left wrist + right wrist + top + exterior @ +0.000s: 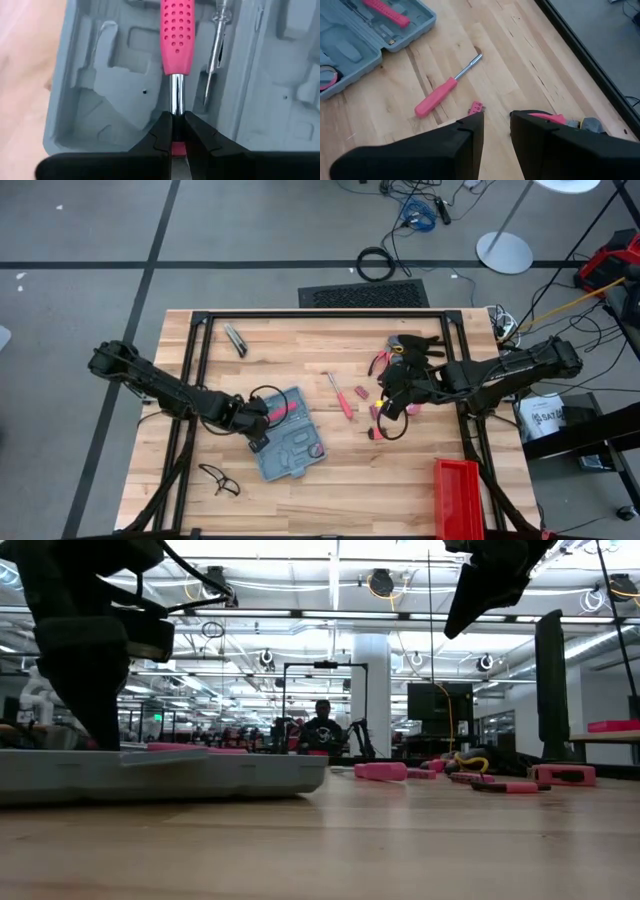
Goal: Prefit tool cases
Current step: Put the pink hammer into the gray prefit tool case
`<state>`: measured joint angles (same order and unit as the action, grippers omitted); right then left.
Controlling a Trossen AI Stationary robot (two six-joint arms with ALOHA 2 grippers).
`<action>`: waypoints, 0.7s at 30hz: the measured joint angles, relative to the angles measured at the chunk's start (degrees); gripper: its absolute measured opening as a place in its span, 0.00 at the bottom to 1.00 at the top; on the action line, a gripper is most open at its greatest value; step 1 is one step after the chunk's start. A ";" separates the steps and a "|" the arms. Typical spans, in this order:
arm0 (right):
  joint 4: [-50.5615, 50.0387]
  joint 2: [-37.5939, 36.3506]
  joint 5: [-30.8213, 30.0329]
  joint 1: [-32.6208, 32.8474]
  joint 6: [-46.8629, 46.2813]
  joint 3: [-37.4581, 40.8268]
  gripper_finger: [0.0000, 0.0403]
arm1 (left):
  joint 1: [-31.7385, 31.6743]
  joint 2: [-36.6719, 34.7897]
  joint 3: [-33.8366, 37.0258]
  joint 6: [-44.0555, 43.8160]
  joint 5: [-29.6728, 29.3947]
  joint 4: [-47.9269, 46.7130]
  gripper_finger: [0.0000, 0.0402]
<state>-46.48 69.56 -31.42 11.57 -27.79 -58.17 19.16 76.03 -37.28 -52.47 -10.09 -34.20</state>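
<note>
Left end effector (177, 131) of mine pinches the steel shaft of a pink-handled tool (176, 37), directly over the open flat blue-grey plastic tool case (288, 445), which lies on the wooden desk (330, 470) beneath it; right end effector (496, 122) hovers above the desk, fingers narrowly parted, gripping nothing; a pink-handled screwdriver (445, 92) lies ahead of it.

Your table (330, 480) is light butcher-block wood with a black frame. Lying on it: the open case (290, 448) directly under the left fingers (165, 137), a screwdriver (445, 91) on bare wood just ahead of the right fingers (470, 131), a small pink bit (476, 107) close to their tips, more pink tools (380, 771) scattered around them. Red bin (458, 495) sits at the table edge nearest you, a black cable loop (218, 478) behind the left fingers.
</note>
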 joint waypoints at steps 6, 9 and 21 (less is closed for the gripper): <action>0.09 0.00 0.00 0.00 -0.02 0.00 0.21 | -0.74 0.05 0.11 4.40 -0.54 -0.46 0.08; 0.48 0.00 0.02 0.00 -0.02 0.00 0.21 | -1.45 0.07 0.11 6.18 -0.68 -0.50 0.08; 0.89 0.00 0.21 0.00 -0.02 0.00 0.21 | -4.43 0.11 0.13 7.80 -0.91 -0.23 0.08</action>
<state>-45.59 69.56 -31.21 11.57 -27.81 -58.17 14.73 76.14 -37.15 -44.67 -11.00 -34.42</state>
